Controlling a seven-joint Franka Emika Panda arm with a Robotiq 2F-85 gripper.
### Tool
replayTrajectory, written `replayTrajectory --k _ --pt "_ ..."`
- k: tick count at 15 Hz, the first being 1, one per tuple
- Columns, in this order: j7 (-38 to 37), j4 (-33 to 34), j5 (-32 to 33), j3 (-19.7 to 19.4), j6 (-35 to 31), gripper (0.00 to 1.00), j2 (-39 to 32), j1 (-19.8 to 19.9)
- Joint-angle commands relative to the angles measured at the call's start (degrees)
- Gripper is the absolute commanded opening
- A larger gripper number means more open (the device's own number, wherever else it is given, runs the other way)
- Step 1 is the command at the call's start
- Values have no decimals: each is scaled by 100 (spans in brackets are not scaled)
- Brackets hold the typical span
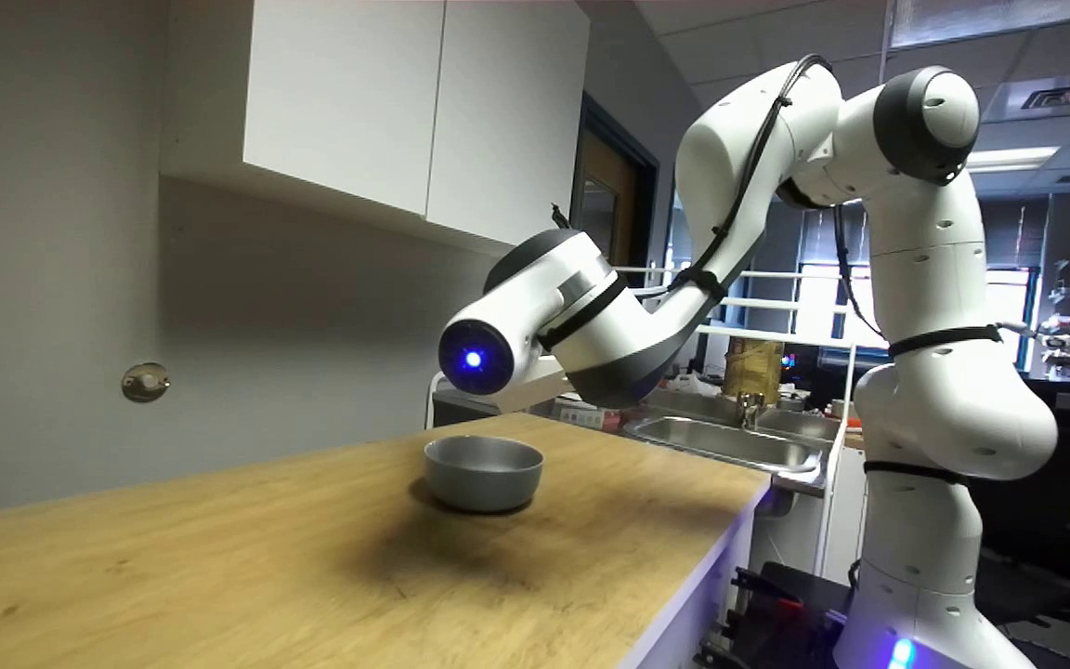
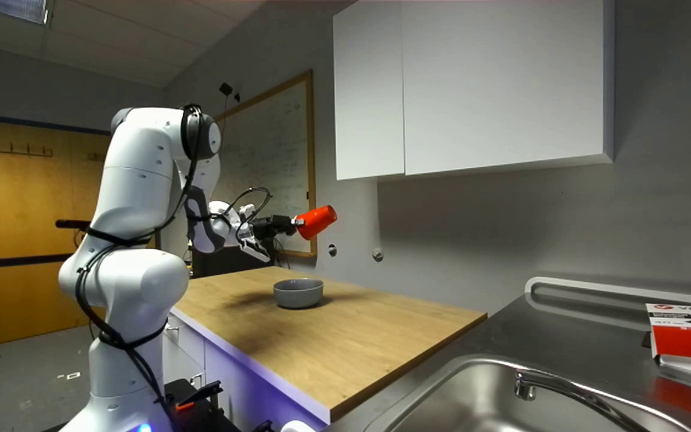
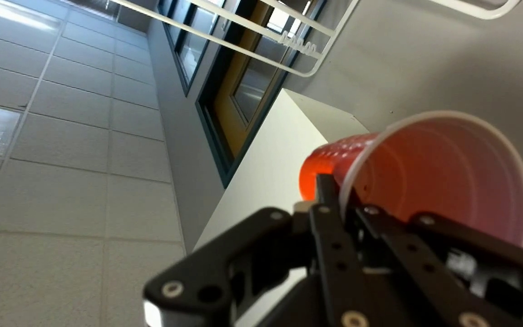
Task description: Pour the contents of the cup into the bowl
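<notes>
The arm [image 1: 725,149] rises, bends sharply and slopes down over the counter [image 1: 219,567]. The gripper [image 3: 341,195] pinches the wall of the cup [image 2: 317,222] at its rim, one finger inside. Held higher than the bowl [image 2: 298,294], the cup slants, its mouth lower than its base. It is orange-red, tapered and pale-rimmed, with faint rings inside.

The arm [image 1: 719,167] arches high, its pincer [image 2: 298,222] pointing roughly level and clamped tight.
</notes>
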State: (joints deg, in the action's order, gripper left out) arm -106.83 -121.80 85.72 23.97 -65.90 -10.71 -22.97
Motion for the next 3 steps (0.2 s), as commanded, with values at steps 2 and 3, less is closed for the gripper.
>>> replayTrajectory --k 2,3 --pt "119 241 -149 -38 164 2 -129 -58" --pt "110 264 -176 -35 186 2 -146 -63"
